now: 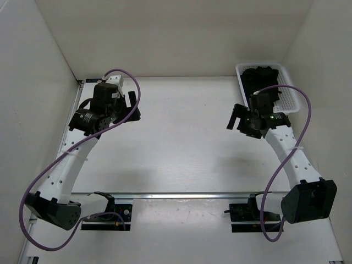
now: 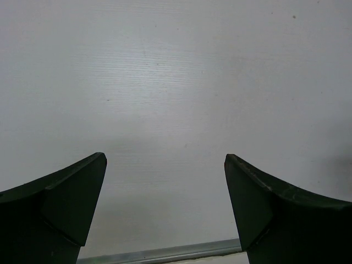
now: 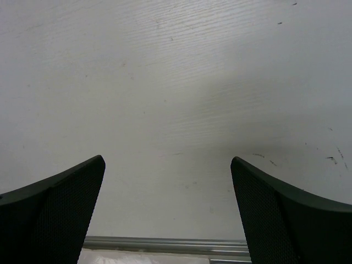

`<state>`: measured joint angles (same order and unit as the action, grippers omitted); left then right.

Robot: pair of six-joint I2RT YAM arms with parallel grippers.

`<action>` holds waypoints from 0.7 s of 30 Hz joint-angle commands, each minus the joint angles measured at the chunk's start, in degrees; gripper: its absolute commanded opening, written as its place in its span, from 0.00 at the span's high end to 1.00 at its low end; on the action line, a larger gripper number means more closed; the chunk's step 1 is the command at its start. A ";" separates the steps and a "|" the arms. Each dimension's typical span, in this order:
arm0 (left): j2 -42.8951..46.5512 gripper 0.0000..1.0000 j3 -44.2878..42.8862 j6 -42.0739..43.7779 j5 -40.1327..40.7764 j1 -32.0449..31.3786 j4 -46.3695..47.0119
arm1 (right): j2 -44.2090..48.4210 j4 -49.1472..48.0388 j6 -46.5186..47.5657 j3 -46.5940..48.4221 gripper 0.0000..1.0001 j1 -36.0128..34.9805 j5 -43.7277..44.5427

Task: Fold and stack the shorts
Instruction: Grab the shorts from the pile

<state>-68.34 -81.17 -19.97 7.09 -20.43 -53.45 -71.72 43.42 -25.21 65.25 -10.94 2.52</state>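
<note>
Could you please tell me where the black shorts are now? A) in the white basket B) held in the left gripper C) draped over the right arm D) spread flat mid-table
A: the shorts lie bunched inside the white basket at the far right, and the left gripper is open and empty.

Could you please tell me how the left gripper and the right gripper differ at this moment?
The left gripper hangs over the left side of the table, the right gripper over its right side. The right gripper is close beside the basket holding the shorts; the left gripper is far from it. Both are open and hold nothing.
</note>
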 commanded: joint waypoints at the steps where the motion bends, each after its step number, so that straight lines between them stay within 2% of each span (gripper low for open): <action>1: -1.10 0.00 -3.46 0.10 -1.46 0.03 1.24 | 2.73 -0.35 0.34 2.33 0.00 0.13 3.71; 6: -2.42 0.00 -5.66 0.10 -3.93 0.03 1.24 | 1.51 2.19 1.39 6.19 0.00 0.66 9.68; 11: -2.42 0.00 -6.98 0.10 -4.46 0.03 1.24 | -4.29 2.20 1.39 14.00 0.00 6.97 11.81; 16: -4.96 0.00 -8.48 -0.51 -7.18 0.03 1.24 | -19.75 2.81 0.78 28.94 0.00 14.27 11.80; 20: -8.56 0.00 -9.98 0.02 -8.50 0.03 1.24 | -36.35 5.00 0.78 44.22 0.00 16.74 11.27; 21: -9.09 0.00 -10.59 0.02 -8.50 0.03 1.24 | -39.34 6.23 0.78 51.22 0.00 17.61 11.80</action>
<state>-75.90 -89.56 -20.36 0.71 -20.43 -52.77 -103.68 47.18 -25.02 105.75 5.34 13.43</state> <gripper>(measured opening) 0.999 0.996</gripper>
